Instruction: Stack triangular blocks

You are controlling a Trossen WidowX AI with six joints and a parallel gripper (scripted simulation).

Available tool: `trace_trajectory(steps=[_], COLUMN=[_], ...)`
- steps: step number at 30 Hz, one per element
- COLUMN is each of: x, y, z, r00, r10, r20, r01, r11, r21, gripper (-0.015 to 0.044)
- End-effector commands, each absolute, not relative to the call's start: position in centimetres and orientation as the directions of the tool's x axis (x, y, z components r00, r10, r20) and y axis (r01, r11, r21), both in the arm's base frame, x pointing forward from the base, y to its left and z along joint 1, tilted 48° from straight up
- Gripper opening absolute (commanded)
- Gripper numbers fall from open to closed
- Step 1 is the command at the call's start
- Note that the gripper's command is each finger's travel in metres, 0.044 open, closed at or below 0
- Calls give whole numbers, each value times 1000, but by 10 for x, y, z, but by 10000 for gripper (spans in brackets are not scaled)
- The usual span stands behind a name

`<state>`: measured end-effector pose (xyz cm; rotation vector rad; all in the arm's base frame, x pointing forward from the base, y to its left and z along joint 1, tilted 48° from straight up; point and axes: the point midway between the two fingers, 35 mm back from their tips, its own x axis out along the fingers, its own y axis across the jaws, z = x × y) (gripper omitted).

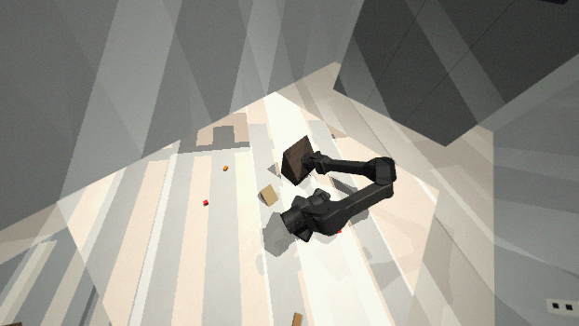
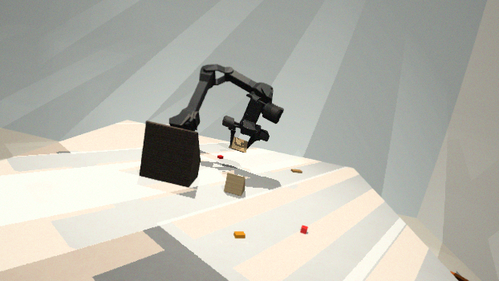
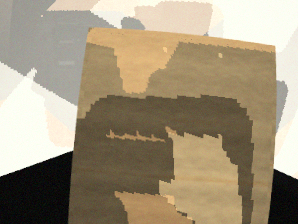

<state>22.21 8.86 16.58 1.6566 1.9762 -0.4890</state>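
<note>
One triangular block is gripped and held in the air above the table. Its wooden face fills much of the wrist view. My gripper is shut on this block, with a finger at each side; in the top view the fingertips and the held block are hidden by the arm. The other triangular block rests on the table, with a sloped face showing. In the exterior view the held block appears above and behind it, and the two are apart. How the held block's slope is turned is hard to tell.
A large dark wedge-shaped block stands close to the arm's base. Two small red pieces, an orange piece and a brown piece lie around.
</note>
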Motion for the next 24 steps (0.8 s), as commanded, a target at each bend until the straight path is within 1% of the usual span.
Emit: trace_trajectory(steps=[1, 11, 20, 24], x=[222, 224, 230, 231], y=[89, 91, 92, 92], z=[169, 174, 186, 187], r00=[-123, -94, -4, 5], r10=[744, 587, 449, 439], r20=[-657, -804, -893, -898], r01=[985, 996, 990, 988], r11=[172, 50, -125, -140], r21=[10, -79, -67, -63], gripper=[0, 0, 0, 0])
